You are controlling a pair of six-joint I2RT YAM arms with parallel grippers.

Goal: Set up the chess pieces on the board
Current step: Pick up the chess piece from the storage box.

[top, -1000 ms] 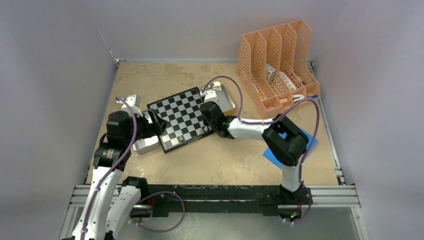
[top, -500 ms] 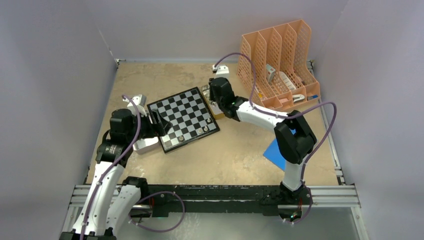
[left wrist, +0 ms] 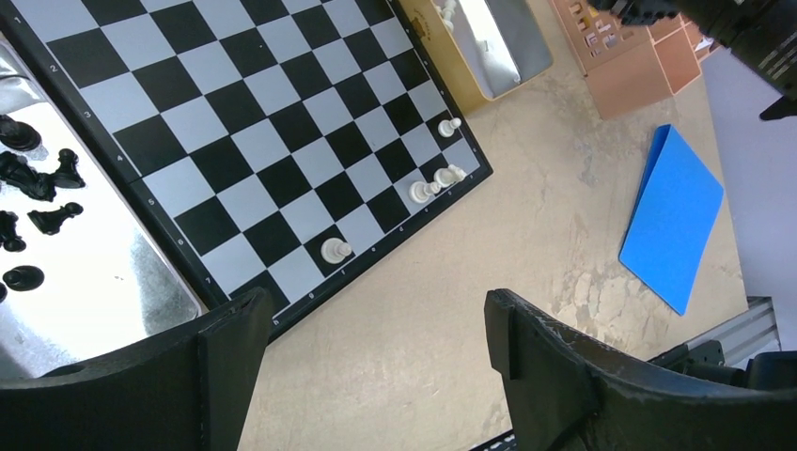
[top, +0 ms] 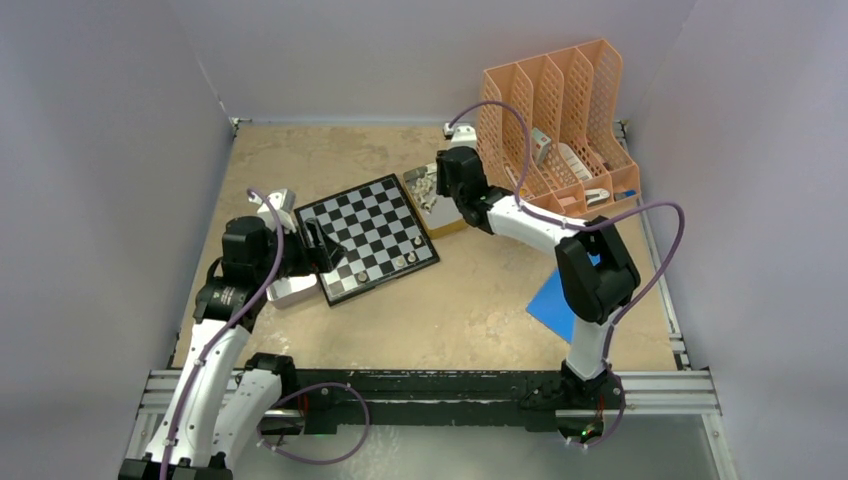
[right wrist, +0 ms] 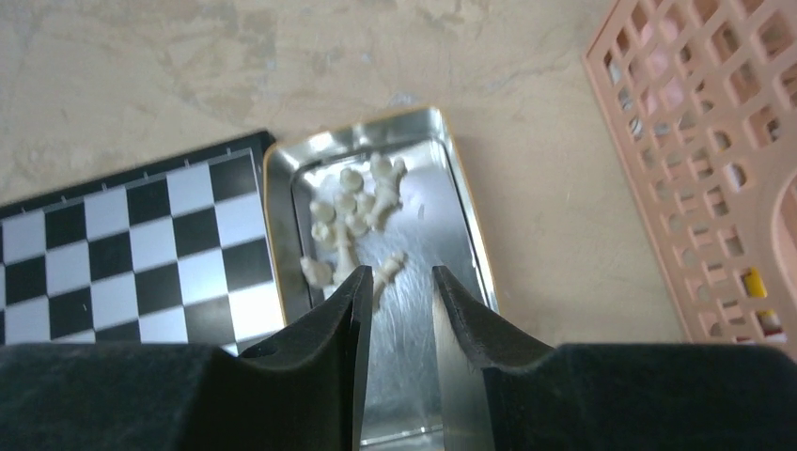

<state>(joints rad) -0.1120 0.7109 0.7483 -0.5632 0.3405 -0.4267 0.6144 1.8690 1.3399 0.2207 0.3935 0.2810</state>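
The chessboard (top: 366, 238) lies mid-table; it also shows in the left wrist view (left wrist: 282, 122) and the right wrist view (right wrist: 122, 254). Several pale pieces (left wrist: 335, 250) stand along its near right edge. My left gripper (left wrist: 376, 310) is open and empty, above the board's near corner (top: 318, 243). Black pieces (left wrist: 38, 188) lie in a shiny tray (left wrist: 103, 291) left of the board. My right gripper (right wrist: 399, 274) hovers over the other metal tray (right wrist: 456, 216), which holds a heap of pale pieces (right wrist: 357, 211). Its jaws stand a little apart with nothing between them.
An orange file rack (top: 555, 125) stands at the back right, close behind the right arm. A blue sheet (top: 560, 300) lies on the table near the right arm's base and shows in the left wrist view (left wrist: 672, 216). Walls close in the table on three sides.
My right arm has swung from the board's near right corner back to above the tray of pale pieces. The left arm has hardly moved.
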